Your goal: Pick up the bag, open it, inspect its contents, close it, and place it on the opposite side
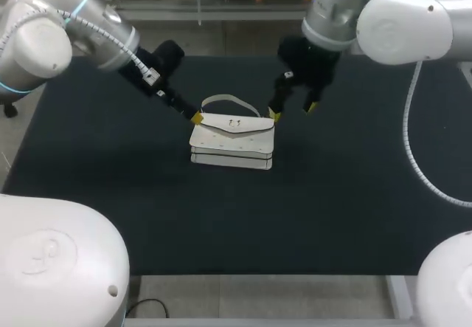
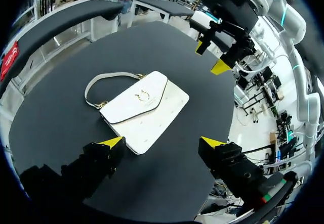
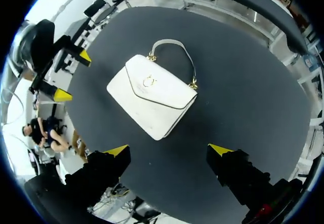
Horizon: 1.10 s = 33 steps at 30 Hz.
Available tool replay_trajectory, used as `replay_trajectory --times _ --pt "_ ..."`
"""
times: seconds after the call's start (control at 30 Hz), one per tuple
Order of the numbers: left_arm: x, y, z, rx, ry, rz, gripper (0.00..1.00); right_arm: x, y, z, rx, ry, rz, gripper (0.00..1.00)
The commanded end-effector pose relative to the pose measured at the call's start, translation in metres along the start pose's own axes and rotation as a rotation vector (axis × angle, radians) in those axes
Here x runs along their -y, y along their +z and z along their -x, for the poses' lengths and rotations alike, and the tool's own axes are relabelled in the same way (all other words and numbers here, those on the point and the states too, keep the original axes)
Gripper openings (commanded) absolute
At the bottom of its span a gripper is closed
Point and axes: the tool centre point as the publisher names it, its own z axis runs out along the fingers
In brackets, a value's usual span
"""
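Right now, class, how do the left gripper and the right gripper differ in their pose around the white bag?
The left gripper sits at the white bag's left end, the right gripper at its right end. The left gripper slants in; the right gripper points down more steeply. A bag corner lies beyond the left gripper's fingers; the right gripper has the bag just ahead. Both are open, holding nothing.

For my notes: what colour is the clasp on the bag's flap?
The clasp is gold, on the white bag; clearest in the right wrist view.
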Motion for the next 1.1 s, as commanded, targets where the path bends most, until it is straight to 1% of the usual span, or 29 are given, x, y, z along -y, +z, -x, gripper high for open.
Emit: replay_trajectory --times 0.03,0.37,0.43,0.47,0.53,0.57,0.6,0.63,0.7,0.73,0.77,0.8,0.87,0.9,0.93,1.0,1.1 --pt "-0.001 0.001 -0.003 0.061 -0.572 0.004 1.00 0.004 0.002 0.005 -0.182 0.535 0.048 1.00" --pt "-0.001 0.001 -0.003 0.061 -0.572 0.004 1.00 0.004 0.002 0.005 -0.182 0.535 0.048 1.00" --pt "0.002 0.007 0.008 0.012 -0.721 -0.057 1.00 -0.003 0.003 0.005 -0.199 0.627 0.105 1.00" --pt "0.002 0.010 0.013 -0.017 -0.766 -0.080 1.00 -0.003 0.003 0.006 -0.263 0.640 0.114 1.00" --pt "0.001 0.017 0.024 -0.064 -0.875 -0.102 1.00 -0.004 0.005 0.007 -0.317 0.681 0.148 1.00" --pt "-0.001 0.020 0.027 -0.098 -0.887 -0.109 1.00 -0.006 0.007 0.008 -0.352 0.701 0.153 1.00" --pt "-0.002 0.023 0.030 -0.108 -0.913 -0.113 1.00 -0.007 0.008 0.009 -0.385 0.714 0.146 1.00" --pt "-0.003 0.025 0.033 -0.141 -0.918 -0.116 1.00 -0.009 0.010 0.009 -0.392 0.733 0.160 1.00" --pt "-0.005 0.026 0.038 -0.196 -0.922 -0.135 1.00 -0.010 0.014 0.010 -0.443 0.764 0.145 1.00" --pt "-0.006 0.026 0.040 -0.236 -0.907 -0.140 1.00 -0.011 0.015 0.011 -0.458 0.777 0.160 1.00" --pt "-0.007 0.027 0.043 -0.254 -0.921 -0.152 1.00 -0.011 0.018 0.011 -0.488 0.794 0.146 1.00" --pt "-0.006 0.029 0.045 -0.268 -0.922 -0.149 1.00 -0.011 0.020 0.012 -0.512 0.816 0.137 1.00" --pt "-0.006 0.032 0.049 -0.298 -0.923 -0.157 1.00 -0.011 0.026 0.014 -0.533 0.849 0.142 1.00" --pt "-0.005 0.034 0.051 -0.323 -0.928 -0.147 1.00 -0.012 0.029 0.015 -0.559 0.861 0.125 1.00" --pt "-0.005 0.035 0.053 -0.343 -0.935 -0.152 1.00 -0.012 0.032 0.016 -0.560 0.870 0.124 1.00" --pt "-0.003 0.039 0.055 -0.381 -0.938 -0.137 1.00 -0.013 0.036 0.015 -0.572 0.888 0.112 1.00" --pt "-0.001 0.045 0.059 -0.399 -0.945 -0.134 1.00 -0.016 0.042 0.013 -0.579 0.903 0.103 1.00"
